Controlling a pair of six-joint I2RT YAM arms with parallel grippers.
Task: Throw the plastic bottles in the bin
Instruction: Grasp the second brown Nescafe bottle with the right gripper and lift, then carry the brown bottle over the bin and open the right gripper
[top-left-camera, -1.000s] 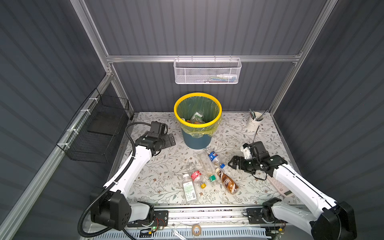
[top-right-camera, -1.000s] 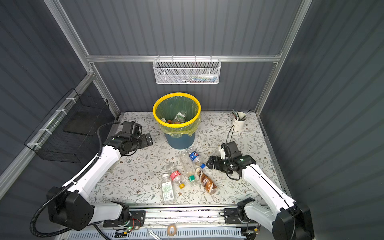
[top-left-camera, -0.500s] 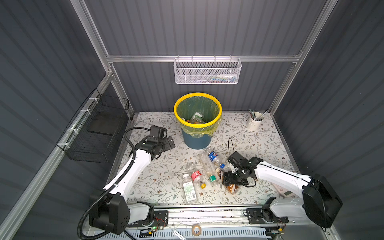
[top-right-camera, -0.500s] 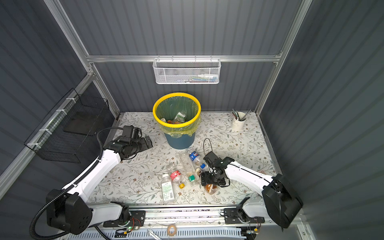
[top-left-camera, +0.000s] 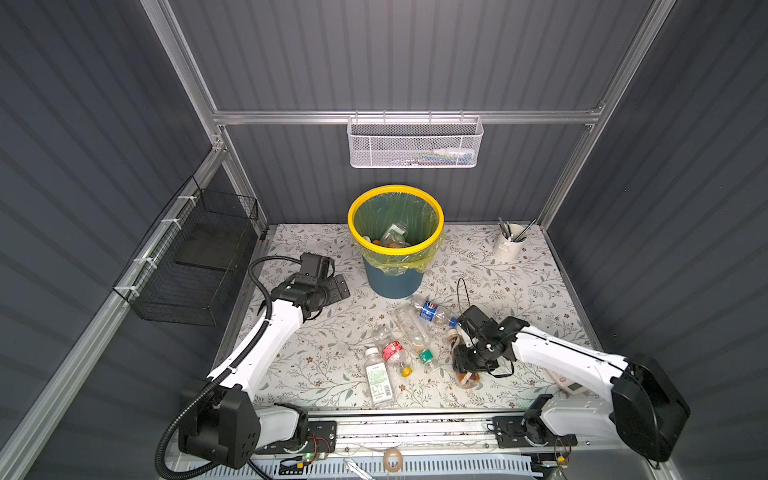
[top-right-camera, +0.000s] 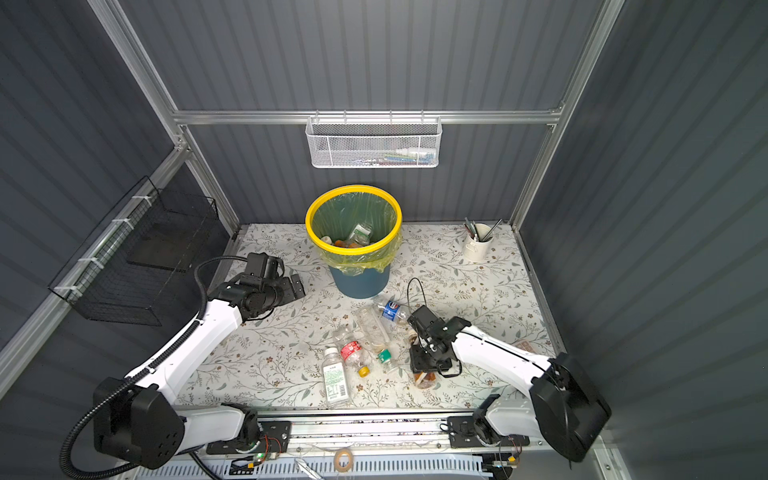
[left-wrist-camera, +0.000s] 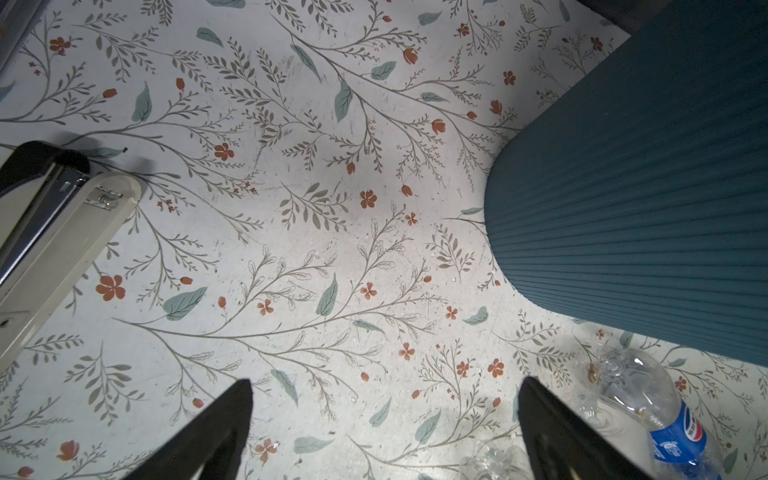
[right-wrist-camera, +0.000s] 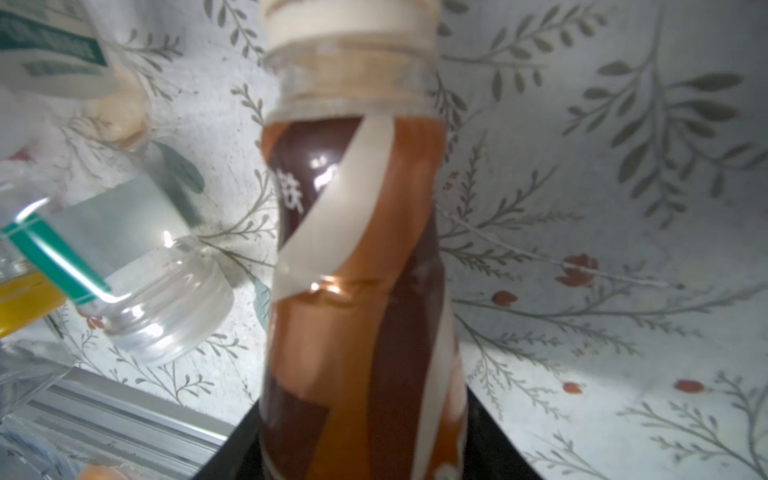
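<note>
Right pincer (top-left-camera: 471, 365): you are straddling the brown coffee bottle (right-wrist-camera: 357, 249), which is lying on the bench (top-left-camera: 320, 365) at the near right. Its long axis is running straight out from the wrist, cream cap at the far end. The jaws are narrowed onto its lower body, pressing both flanks. The bin (top-left-camera: 395, 250) is standing well apart at the back, beyond the loose bottles (top-left-camera: 411, 332). Left pincer (left-wrist-camera: 386, 382) is hanging wide and empty over bare bench beside the bin's wall, so the right arm is the nearer one.
</note>
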